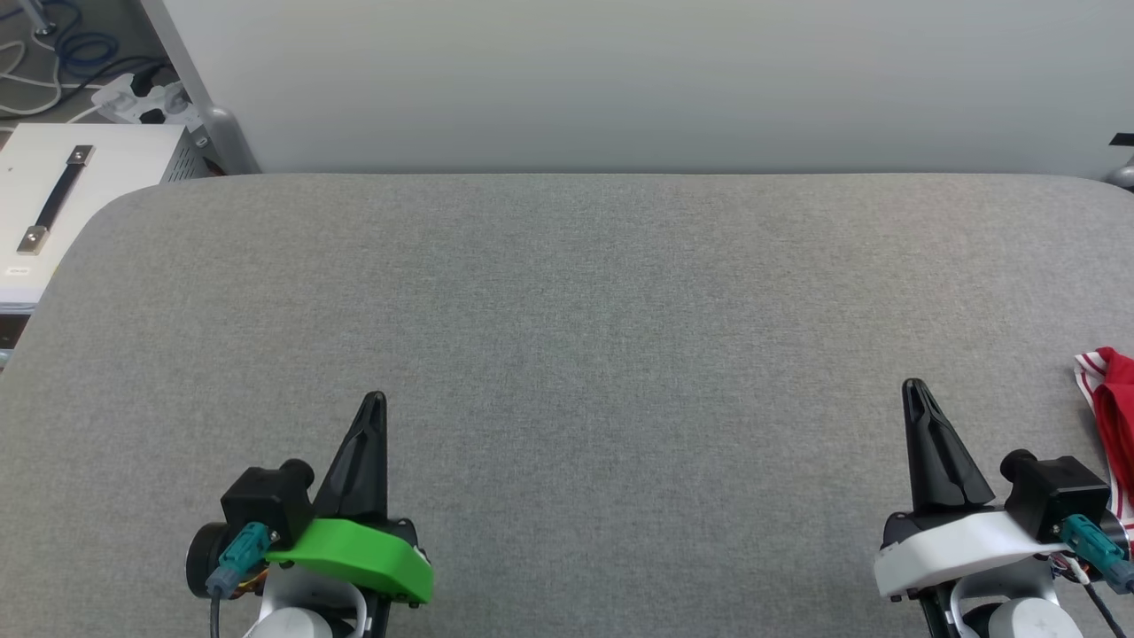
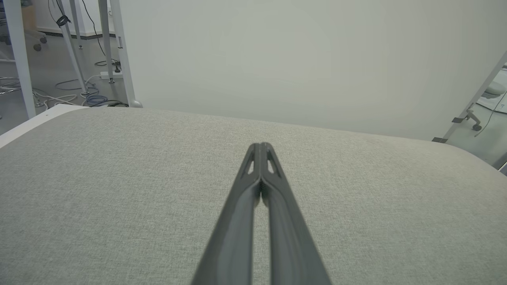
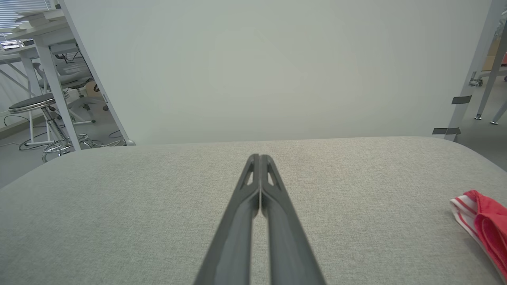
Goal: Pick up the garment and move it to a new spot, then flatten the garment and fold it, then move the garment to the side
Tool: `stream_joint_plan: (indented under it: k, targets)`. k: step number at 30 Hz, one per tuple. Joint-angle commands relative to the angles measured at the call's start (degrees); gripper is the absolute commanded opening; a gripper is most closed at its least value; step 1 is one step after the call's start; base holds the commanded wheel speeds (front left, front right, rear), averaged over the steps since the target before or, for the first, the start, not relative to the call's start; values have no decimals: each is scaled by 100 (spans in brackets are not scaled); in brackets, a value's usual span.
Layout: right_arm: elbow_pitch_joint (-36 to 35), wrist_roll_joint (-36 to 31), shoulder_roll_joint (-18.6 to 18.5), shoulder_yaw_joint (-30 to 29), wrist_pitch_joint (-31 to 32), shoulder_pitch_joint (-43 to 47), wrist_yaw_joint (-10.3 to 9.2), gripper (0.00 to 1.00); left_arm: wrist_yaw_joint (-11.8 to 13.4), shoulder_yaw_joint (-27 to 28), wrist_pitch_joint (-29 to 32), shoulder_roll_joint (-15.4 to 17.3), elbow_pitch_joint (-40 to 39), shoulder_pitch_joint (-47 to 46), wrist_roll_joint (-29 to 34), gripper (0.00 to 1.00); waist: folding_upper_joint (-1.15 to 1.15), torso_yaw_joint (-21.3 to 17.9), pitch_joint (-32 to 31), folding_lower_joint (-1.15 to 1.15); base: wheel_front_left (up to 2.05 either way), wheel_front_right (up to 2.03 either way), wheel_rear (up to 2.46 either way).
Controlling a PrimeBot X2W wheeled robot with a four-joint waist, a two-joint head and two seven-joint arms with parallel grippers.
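Observation:
The garment (image 1: 1114,408) is red with red-and-white striped trim. It lies bunched at the far right edge of the grey table (image 1: 602,301), mostly cut off by the frame. In the right wrist view the garment (image 3: 485,223) sits at the lower right. My right gripper (image 1: 914,386) is shut and empty, a little to the left of the garment, fingertips pressed together (image 3: 259,157). At the lower left my left gripper (image 1: 375,398) is shut and empty too, its fingers (image 2: 260,145) closed over bare cloth-covered table.
A pale partition wall (image 1: 620,80) runs along the table's far edge. A white cabinet (image 1: 62,195) with a black handle stands off the far left corner, with cables and a power strip (image 1: 133,102) on the floor behind. Stools (image 3: 35,105) and desk legs stand beyond the table.

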Motion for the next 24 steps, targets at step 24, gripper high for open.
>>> stream_joint_plan:
  k: [24]
  targets:
    - [-71,-266,5,7,303,3,-2,0,162,99,295,-15,-189,53,373,0,0,-61,-60,0,0,0,0]
